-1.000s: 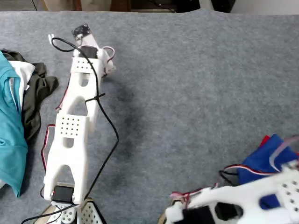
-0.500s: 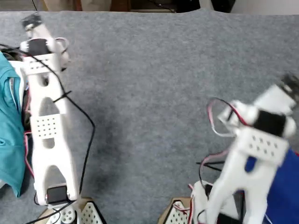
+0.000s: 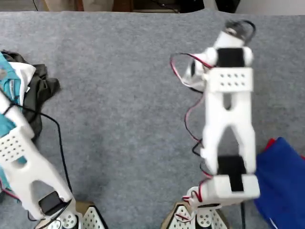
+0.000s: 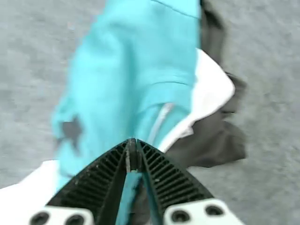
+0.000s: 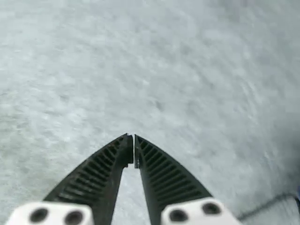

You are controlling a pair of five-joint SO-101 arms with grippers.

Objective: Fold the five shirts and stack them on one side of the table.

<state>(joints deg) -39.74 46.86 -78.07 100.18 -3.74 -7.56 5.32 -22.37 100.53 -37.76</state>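
A pile of shirts lies at the table's left edge: a turquoise shirt (image 3: pixel 9 86) (image 4: pixel 136 70) on top, a white one (image 3: pixel 24 71) (image 4: pixel 211 89) under it, and a dark olive one (image 3: pixel 40 90) (image 4: pixel 215 140) at the bottom. My left gripper (image 4: pixel 131 146) is shut and hangs just above the turquoise shirt; its arm (image 3: pixel 19 157) rises along the left edge. A blue shirt (image 3: pixel 281 186) with a red one peeking out beneath it lies at the near right. My right gripper (image 5: pixel 131 150) is shut over bare grey table cover, and its arm (image 3: pixel 228 95) stretches toward the far right.
Grey felt (image 3: pixel 128 86) covers the whole table. Both arm bases (image 3: pixel 200 217) stand at the near edge, with loose cables (image 3: pixel 188 76) hanging beside the right arm. The table's far edge (image 3: pixel 143 12) meets dark furniture behind.
The left arm has swung from the table's far middle-left over to the shirt pile. The right arm has risen from the near right corner and stretched out toward the far right.
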